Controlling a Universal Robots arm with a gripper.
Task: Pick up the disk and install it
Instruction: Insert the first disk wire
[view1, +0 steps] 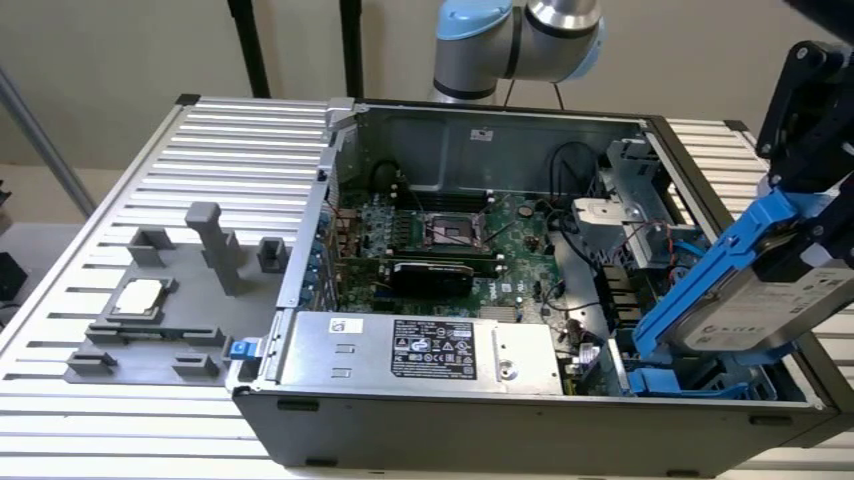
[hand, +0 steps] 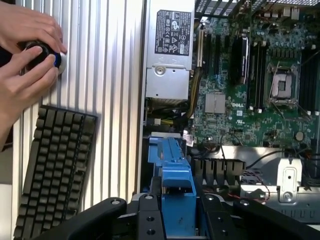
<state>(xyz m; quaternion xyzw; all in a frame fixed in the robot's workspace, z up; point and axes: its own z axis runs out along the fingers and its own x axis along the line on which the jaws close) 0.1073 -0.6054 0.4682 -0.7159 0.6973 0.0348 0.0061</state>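
Landmark: open computer case, lying on its side on a slatted metal table, inside facing up

Gripper: black gripper hangs over the end of the case at the exterior view's right; in the wrist view the gripper looks straight down into the case

Jaws: closed narrow on the disk, one black finger pressed against each side of its blue carrier

Disk: the disk is held in the air, steeply tilted, white label showing, over the case's corner past the end of the power supply; the wrist view shows the blue edge of the disk

Lower end of disk: dips inside the case walls, near a blue drive bay; whether they touch cannot be told

Power supply: silver box with a black label, along the case's front wall

Motherboard: green motherboard on the case floor, with an open CPU socket

Outside the case: small silver CPU chip on a grey fixture, well apart from the case on the exterior view's left

Wrist view, beside the case: dark keyboard on the table; a person's hand and second hand grip a round black knob

Arm: grey and light-blue arm behind the case's back wall
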